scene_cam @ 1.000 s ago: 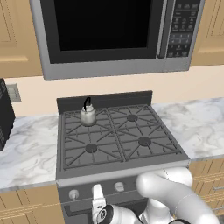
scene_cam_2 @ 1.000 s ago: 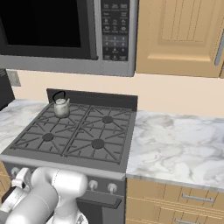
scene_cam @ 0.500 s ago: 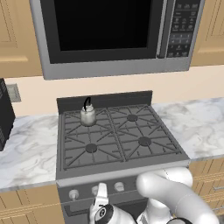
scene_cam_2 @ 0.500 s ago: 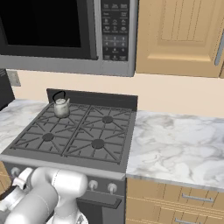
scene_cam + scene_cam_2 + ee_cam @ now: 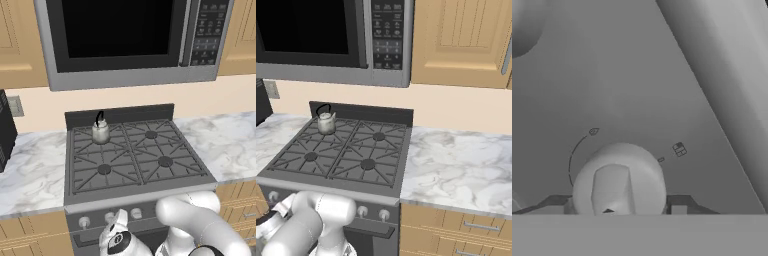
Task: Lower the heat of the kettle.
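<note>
Kettle sits upright on the far-left burner of the stove, near the black backguard, well apart from the arm. Gripper is down at the stove's front control panel, fingers closed in on a round silver knob; the knob sits between the dark fingertips in the hand view. In the left base view the hand is at the second knob from the left. Microwave hangs above the stove; marble counter to the right.
</note>
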Controlling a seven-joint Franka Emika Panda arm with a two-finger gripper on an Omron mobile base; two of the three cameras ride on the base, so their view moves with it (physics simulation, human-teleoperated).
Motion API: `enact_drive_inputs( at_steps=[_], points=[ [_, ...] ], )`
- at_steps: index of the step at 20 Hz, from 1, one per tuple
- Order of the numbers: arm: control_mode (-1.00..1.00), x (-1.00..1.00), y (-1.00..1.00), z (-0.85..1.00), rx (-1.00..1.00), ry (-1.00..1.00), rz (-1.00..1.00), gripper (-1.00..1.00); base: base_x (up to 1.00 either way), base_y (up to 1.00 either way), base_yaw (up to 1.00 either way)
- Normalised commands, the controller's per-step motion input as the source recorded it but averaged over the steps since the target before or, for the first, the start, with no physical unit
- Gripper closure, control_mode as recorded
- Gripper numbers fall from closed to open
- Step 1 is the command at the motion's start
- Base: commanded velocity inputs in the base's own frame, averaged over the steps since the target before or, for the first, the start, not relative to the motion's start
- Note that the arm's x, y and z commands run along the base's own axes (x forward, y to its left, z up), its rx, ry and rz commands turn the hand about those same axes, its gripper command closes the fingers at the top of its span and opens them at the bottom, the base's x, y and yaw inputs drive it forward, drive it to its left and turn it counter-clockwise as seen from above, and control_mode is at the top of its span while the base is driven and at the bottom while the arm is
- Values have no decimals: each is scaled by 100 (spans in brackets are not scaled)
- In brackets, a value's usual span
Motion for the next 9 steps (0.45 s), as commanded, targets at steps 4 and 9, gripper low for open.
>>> enact_drive_inputs(
  at_steps=[4, 9],
  points=[
    [-100, 0, 0, 8, 36, 4, -12, 100, 0, 0, 0],
    [-100, 0, 0, 16, 34, 7, -14, 100, 0, 0, 0]
  ],
)
